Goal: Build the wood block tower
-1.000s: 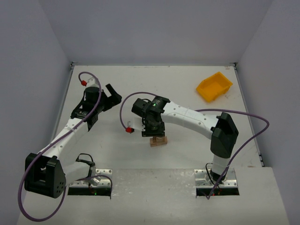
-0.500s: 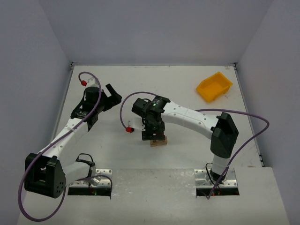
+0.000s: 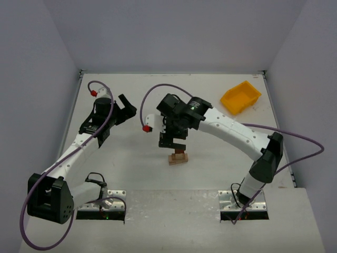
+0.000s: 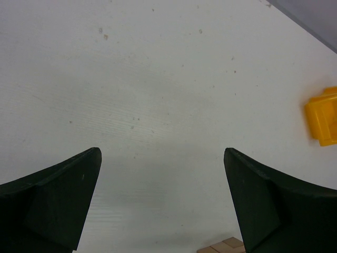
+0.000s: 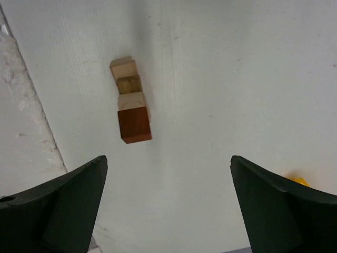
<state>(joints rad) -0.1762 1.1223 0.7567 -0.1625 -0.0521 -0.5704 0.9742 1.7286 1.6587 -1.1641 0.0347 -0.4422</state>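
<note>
From the top view, we see the tower [image 3: 178, 158] standing on the white table [image 3: 131, 174] near its middle, a little toward the near edge. It is a short stack of pale tan wood with a darker piece at its top. The right gripper [image 3: 172, 141] hangs just above and behind it, clear of the wood. The left gripper [image 3: 126, 108] is well off to the left with its jaws spread. A yellow bin [image 3: 240, 97] sits far back on the right.

In the left wrist view, we see the left gripper [image 4: 161, 154] wide open over bare table, with nothing between its fingers. A corner of pale blocks [image 4: 225, 246] peeks in at the bottom edge, and part of the bin [image 4: 324, 117] shows at the right edge.

In the right wrist view, we look down on the tower [image 5: 129, 97] from above. A reddish-brown block [image 5: 135, 125] is on top, and three pale pieces show in a line beyond it, the middle one shadowed. The right gripper [image 5: 168, 161] is wide open and holds nothing, its fingers well apart from the stack.
</note>
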